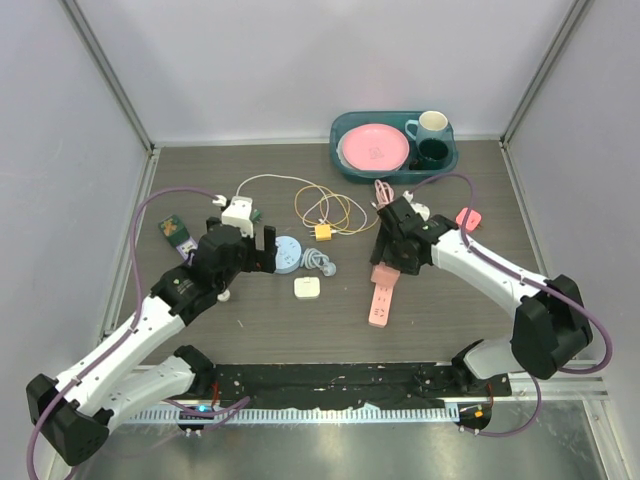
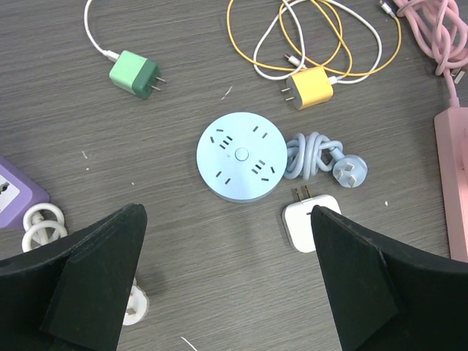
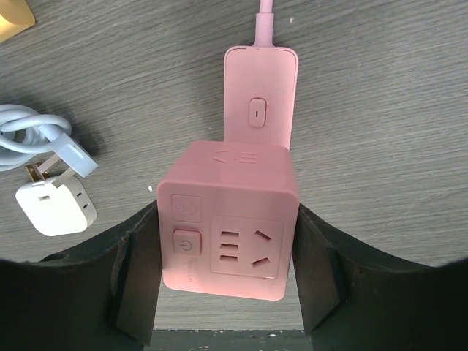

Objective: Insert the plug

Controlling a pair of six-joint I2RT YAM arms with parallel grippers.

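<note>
My right gripper (image 3: 228,274) is shut on a pink cube plug block (image 3: 228,219) with a power button and sockets on its top face. It holds the cube by its two sides, over the far part of a pink power strip (image 3: 259,95) lying on the table. The cube's underside and prongs are hidden, so I cannot tell whether it touches the strip. From above, the cube (image 1: 383,273) and strip (image 1: 380,305) lie centre right under that gripper (image 1: 392,262). My left gripper (image 2: 225,219) hangs open and empty over the table, just short of a round blue socket (image 2: 241,155).
Near the blue socket lie a white adapter (image 2: 307,223), a blue plug on a coiled cord (image 2: 349,172), a yellow charger (image 2: 313,86) with looped cables and a green charger (image 2: 134,74). A purple socket (image 2: 14,194) is at the left. A teal tray (image 1: 345,165) with dishes stands at the back.
</note>
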